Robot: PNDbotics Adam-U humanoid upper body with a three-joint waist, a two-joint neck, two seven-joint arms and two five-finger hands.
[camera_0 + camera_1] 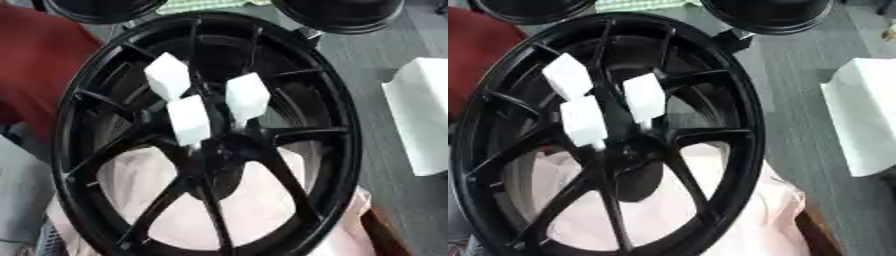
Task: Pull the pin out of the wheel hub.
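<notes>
The black wheel hub (pixel 206 135) fills the view, tilted, its rim running close to the left and lower edges. Three white blocks sit over the spokes just above the hub centre (pixel 223 150), spread apart. No pin can be made out. Pale pink cloth (pixel 745 220) lies beneath; grey floor (pixel 798 100) right, with a white block (pixel 868 115).

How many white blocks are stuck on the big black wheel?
3. One white block sits upper left, one to the right, and one lowest, just above the hub of the black wheel. More could hide behind the spokes.
</notes>
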